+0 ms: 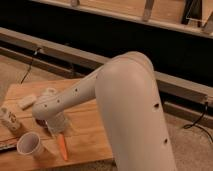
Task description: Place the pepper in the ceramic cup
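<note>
The pepper (62, 146) is a slim orange tapered vegetable lying on the wooden table (85, 135) near its front edge. The ceramic cup (31, 145) is off-white and stands upright just left of the pepper, a short gap between them. My gripper (57, 127) hangs from the white arm directly above the pepper's upper end, close to the table. The arm covers the dark bowl behind it.
A white patterned bottle (10, 120) stands at the table's left edge. A small pale block (26, 101) sits at the back left. A dark flat object (6, 147) pokes in at the front left. Metal rails run behind the table.
</note>
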`<action>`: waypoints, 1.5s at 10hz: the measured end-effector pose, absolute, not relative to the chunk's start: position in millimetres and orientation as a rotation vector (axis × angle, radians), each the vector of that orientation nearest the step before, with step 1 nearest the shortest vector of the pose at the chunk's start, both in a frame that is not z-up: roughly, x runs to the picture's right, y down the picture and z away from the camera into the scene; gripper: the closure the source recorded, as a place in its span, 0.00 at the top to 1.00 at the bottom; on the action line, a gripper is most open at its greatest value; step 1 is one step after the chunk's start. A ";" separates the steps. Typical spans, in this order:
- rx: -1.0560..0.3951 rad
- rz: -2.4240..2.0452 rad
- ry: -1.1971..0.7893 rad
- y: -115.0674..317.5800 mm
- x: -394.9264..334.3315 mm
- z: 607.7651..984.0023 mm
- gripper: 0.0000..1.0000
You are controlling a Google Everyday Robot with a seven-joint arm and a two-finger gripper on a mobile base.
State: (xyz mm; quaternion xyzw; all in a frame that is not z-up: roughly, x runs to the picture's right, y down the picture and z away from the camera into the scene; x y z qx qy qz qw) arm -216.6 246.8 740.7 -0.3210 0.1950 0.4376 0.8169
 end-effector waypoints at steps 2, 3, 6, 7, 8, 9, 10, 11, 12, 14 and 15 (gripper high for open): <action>-0.684 0.928 0.410 254.3 -221.6 741.4 0.65; -0.680 0.928 0.408 256.7 -223.9 742.3 0.65; -0.670 0.927 0.406 259.7 -232.4 748.2 0.65; -0.663 0.927 0.408 258.2 -235.7 752.9 0.65; -0.658 0.929 0.409 256.4 -237.4 756.1 0.65; -0.652 0.932 0.409 253.7 -238.2 759.8 0.65; -0.647 0.940 0.410 249.2 -239.3 765.7 0.65; -0.646 0.943 0.410 247.8 -239.8 767.4 0.65; -0.648 0.943 0.409 247.0 -241.0 770.1 0.65; -0.660 0.930 0.406 250.6 -244.5 775.0 0.65; -0.667 0.918 0.402 253.7 -246.9 777.0 0.65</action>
